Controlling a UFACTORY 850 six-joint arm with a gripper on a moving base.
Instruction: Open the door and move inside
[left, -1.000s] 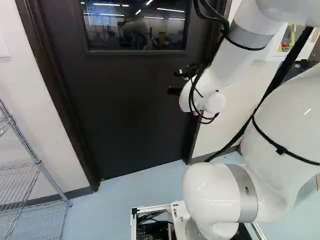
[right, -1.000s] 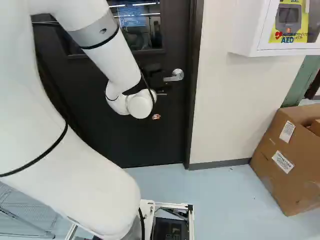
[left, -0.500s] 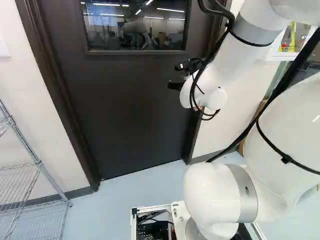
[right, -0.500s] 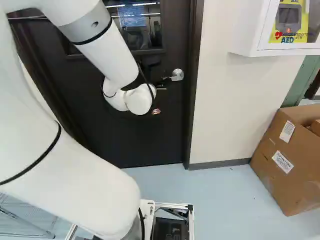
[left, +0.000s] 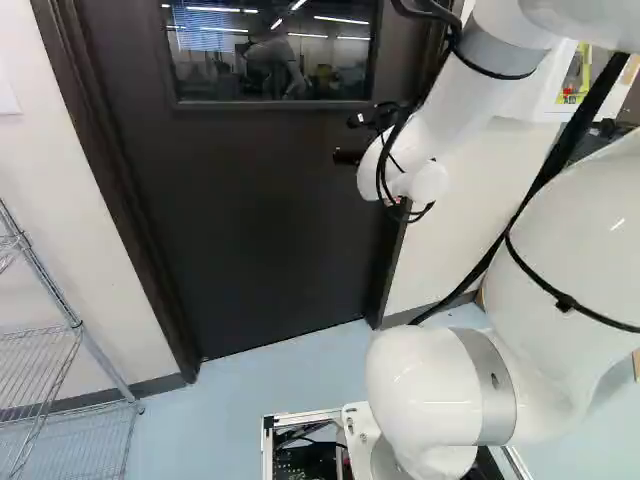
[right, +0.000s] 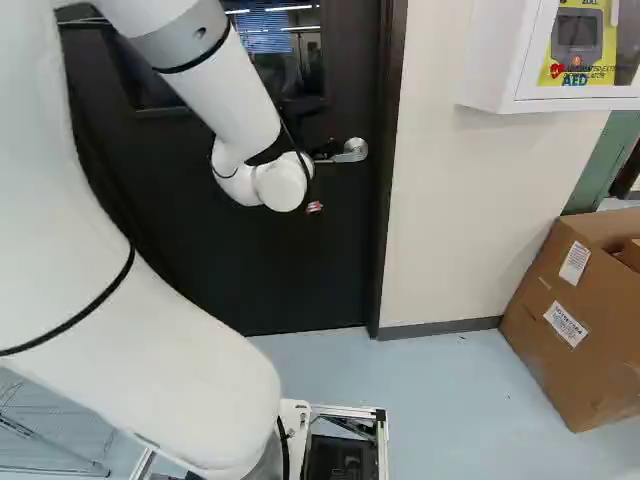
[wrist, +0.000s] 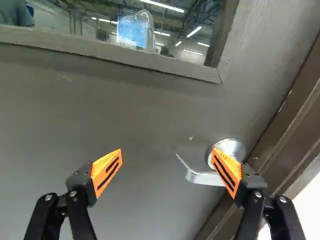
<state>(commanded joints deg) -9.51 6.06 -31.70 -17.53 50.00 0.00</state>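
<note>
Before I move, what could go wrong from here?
The tool is open, with the lever lying toward one finger rather than centred, so closing now might miss it or catch it badly.

That finger overlaps the handle's round base in the wrist view, so advancing straight could knock it.

The door frame runs close beyond that same side, so shifting over to centre might scrape it.
</note>
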